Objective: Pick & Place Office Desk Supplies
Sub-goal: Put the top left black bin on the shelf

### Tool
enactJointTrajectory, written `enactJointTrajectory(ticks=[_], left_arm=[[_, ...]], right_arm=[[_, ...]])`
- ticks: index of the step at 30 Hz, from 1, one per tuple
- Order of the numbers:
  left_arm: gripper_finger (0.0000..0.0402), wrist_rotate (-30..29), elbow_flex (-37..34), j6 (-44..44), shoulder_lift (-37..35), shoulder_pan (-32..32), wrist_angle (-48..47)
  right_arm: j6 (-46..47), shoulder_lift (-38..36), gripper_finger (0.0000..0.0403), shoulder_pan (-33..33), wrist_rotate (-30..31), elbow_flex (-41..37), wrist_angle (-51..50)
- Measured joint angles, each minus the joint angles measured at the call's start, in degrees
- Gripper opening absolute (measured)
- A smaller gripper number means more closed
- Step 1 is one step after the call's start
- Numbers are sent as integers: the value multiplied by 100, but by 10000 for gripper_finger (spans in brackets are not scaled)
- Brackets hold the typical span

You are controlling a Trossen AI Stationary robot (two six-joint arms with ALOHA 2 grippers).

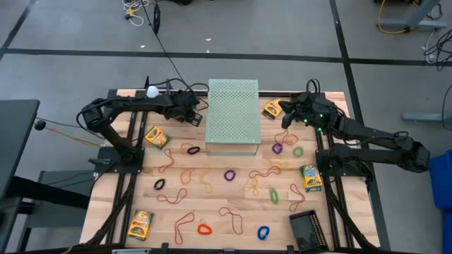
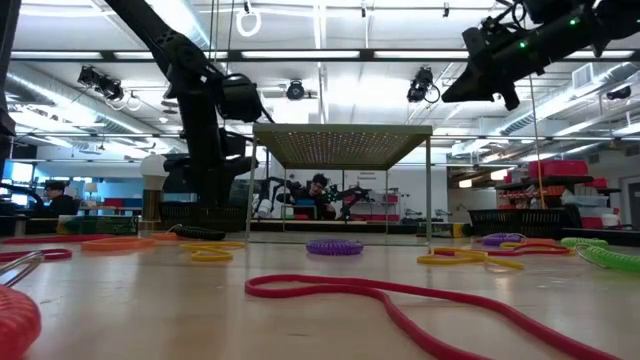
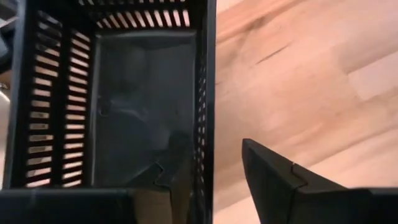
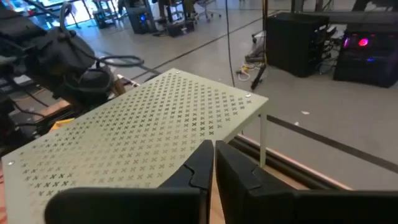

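Note:
Thin orange-brown rubber bands (image 1: 205, 176) and small loops, purple (image 1: 229, 175), green (image 1: 273, 195) and red (image 1: 205, 228), lie scattered on the wooden table. Several crayon boxes (image 1: 157, 137) lie flat among them. My left gripper (image 1: 192, 113) (image 3: 212, 140) is open, pointing steeply down beside the pale-green box's left side, with the side wall (image 3: 208, 93) of a black slotted tray (image 3: 143, 93) between its fingers. My right gripper (image 1: 284, 113) (image 4: 213, 146) is shut on nothing. It is raised well above the table at the box's right, near another crayon box (image 1: 273, 109). My left gripper stands astride the black tray's side wall from above, one finger (image 3: 174, 165) inside the tray and the other (image 3: 273, 180) outside over the wood. Whether either finger touches the wall I cannot tell.
The large pale-green perforated box (image 1: 232, 116) (image 4: 143, 130) stands on thin legs at the table's far middle, between the two arms. A second black mesh tray (image 1: 307, 229) lies at the near right. The arms' frames run along both table sides.

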Motion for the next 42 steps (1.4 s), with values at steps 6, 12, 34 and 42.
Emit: enactJointTrajectory(ticks=[6, 12, 34, 42], left_arm=[[66, 271, 0, 335, 93, 102, -20], [14, 248, -1, 609, -227, 96, -393], [14, 1219, 3075, 4660, -757, 437, -447], [14, 1493, 3522, 5858, 445, 33, -562]], right_arm=[[-10, -16, 12, 2, 0, 18, -9], [-10, -24, 7, 2, 86, 23, 1], [-117, -20, 7, 4, 116, 23, -1], [-117, -20, 7, 4, 114, 23, -2]])
